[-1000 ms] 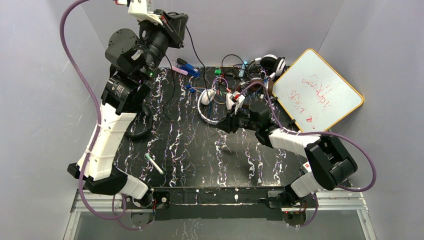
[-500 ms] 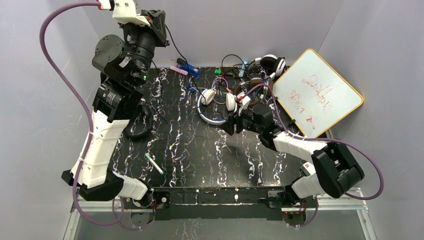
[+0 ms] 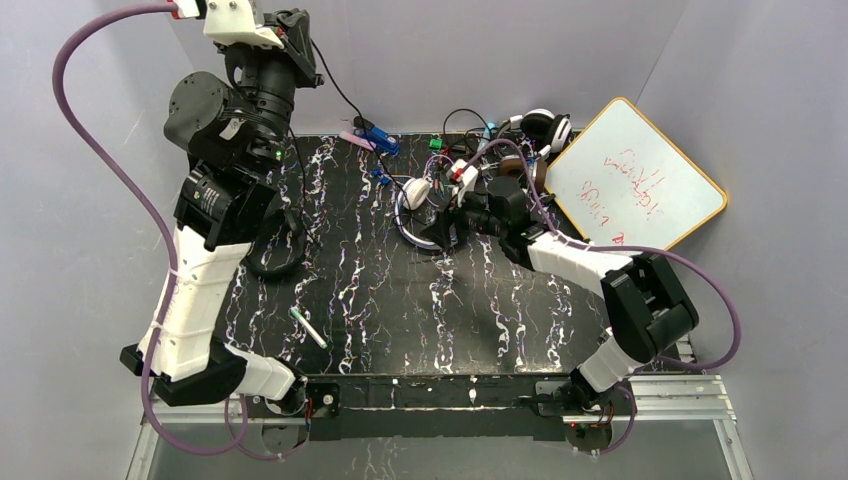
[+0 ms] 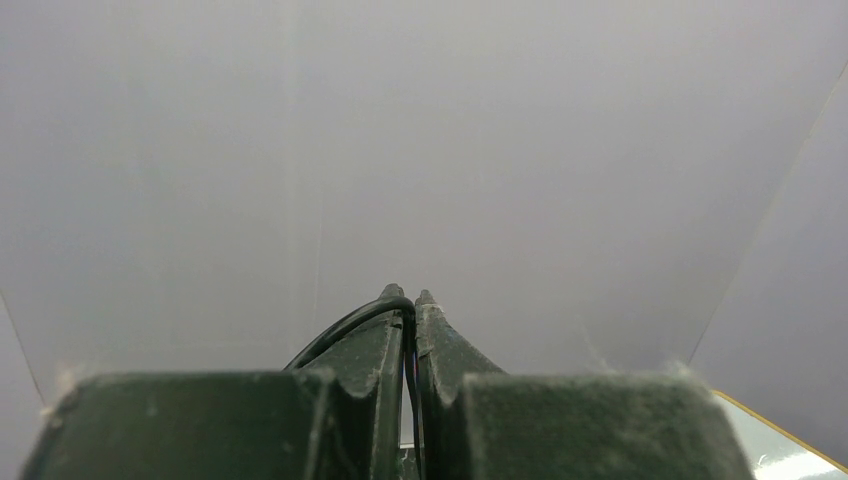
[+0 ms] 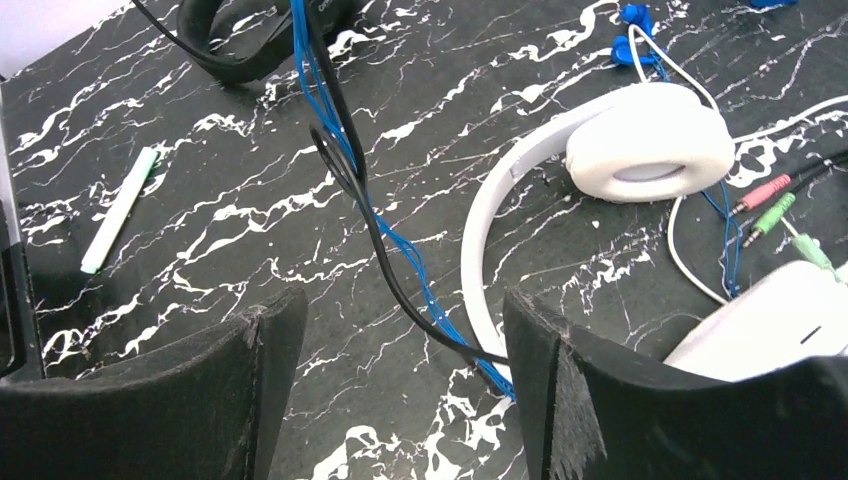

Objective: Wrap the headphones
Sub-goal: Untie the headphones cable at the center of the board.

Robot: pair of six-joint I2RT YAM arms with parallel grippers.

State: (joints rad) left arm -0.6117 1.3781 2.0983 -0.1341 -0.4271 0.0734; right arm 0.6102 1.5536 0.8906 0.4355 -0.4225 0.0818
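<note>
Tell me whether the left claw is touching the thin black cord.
Touching. The left wrist view shows the left claw shut, with the black cord pinched between its fingertips.

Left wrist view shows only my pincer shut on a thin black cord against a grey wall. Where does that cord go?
Observer: The left pincer is raised high, and the black cord drops from it to the white headphones on the table.
Operator: What is the other arm doing?
Observer: The right pincer is open, low over the table, with a blue wire lying between its fingers, not gripped.
Operator: Where are the headphones?
Observer: The white headphones lie right beside that open pincer. The black headphones lie at the left, beneath the left arm.
</note>
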